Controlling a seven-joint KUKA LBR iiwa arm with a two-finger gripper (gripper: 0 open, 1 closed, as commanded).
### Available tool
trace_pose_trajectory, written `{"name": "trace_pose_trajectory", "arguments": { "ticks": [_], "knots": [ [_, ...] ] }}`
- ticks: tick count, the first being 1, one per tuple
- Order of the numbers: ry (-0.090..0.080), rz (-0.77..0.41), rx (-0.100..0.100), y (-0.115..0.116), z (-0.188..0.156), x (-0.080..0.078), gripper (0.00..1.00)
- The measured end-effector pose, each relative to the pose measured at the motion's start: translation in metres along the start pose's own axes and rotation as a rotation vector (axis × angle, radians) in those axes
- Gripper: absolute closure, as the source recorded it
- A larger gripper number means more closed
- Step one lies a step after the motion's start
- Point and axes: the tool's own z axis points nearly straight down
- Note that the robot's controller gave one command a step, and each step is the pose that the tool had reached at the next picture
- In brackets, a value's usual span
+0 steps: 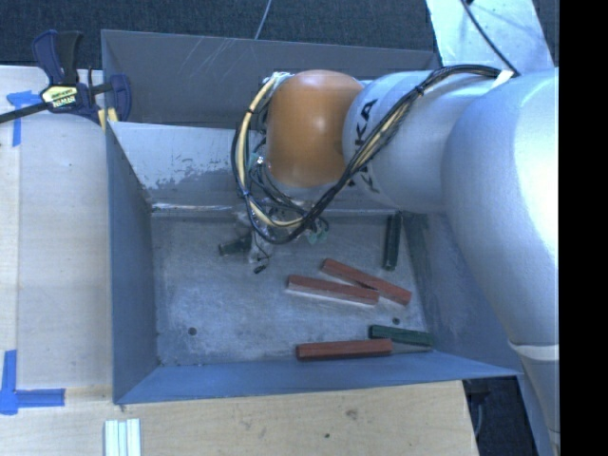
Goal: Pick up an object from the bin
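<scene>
Gripper (249, 247) low at bin (129, 255) back; arm lettering (365, 127) partly cable-covered

Robotics lab or test cell, not a home. Big industrial robot arm (456, 150) with an orange wrist cover (304, 126) and bundled cables (275, 212) reaches into a scuffed grey metal bin (133, 255). Bin floor has plain test pieces: reddish-brown bars (332, 290), dark green sticks (390, 240). Dark carpet-like floor (171, 3) behind, with a loose thin cable (269, 3) running over it.
</scene>
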Motion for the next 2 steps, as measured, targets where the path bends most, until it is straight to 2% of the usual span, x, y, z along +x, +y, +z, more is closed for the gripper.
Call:
{"name": "trace_pose_trajectory", "arguments": {
  "ticks": [1,2],
  "knots": [
    [0.009,0.001,0.0,0.0,-0.019,0.002,1.0],
    [-0.003,0.001,0.002,0.0,-0.035,-0.002,1.0]
  ]
}}
